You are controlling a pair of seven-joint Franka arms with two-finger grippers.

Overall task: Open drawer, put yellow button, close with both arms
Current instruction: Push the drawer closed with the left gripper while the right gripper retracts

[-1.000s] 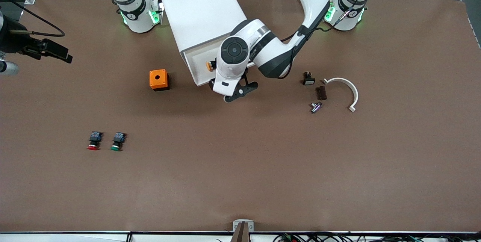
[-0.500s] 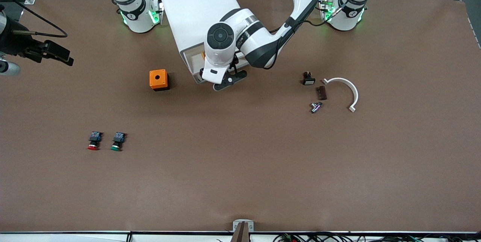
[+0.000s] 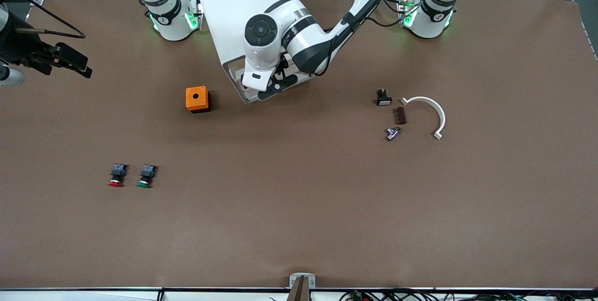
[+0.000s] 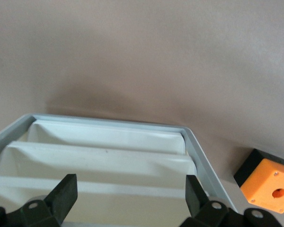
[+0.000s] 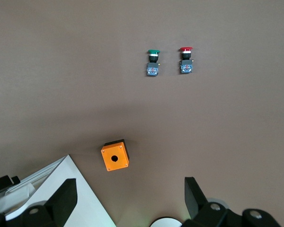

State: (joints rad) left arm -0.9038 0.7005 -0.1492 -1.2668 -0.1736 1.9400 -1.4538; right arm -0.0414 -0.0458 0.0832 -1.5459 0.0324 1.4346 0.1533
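Observation:
The white cabinet [image 3: 243,11] stands between the arms' bases. Its top drawer [image 3: 239,87] is pushed most of the way in, mostly covered by my left hand. My left gripper [image 3: 272,88] is open and empty over the drawer. In the left wrist view the gripper [image 4: 128,198] has its jaws wide apart above stepped white drawer fronts [image 4: 104,158]. The yellow button is hidden. My right gripper [image 5: 128,198] is open and empty, held high near its arm's base. It shows at the edge of the front view [image 3: 77,65].
An orange box [image 3: 196,99] with a hole on top sits beside the cabinet, toward the right arm's end. A red-capped button [image 3: 116,175] and a green-capped button [image 3: 145,176] lie nearer the front camera. A white curved bracket [image 3: 432,109] and small parts [image 3: 393,132] lie toward the left arm's end.
My left arm has pushed the open drawer in toward the cabinet. The yellow button, seen in the drawer a second ago, is now covered. The right arm barely moved.

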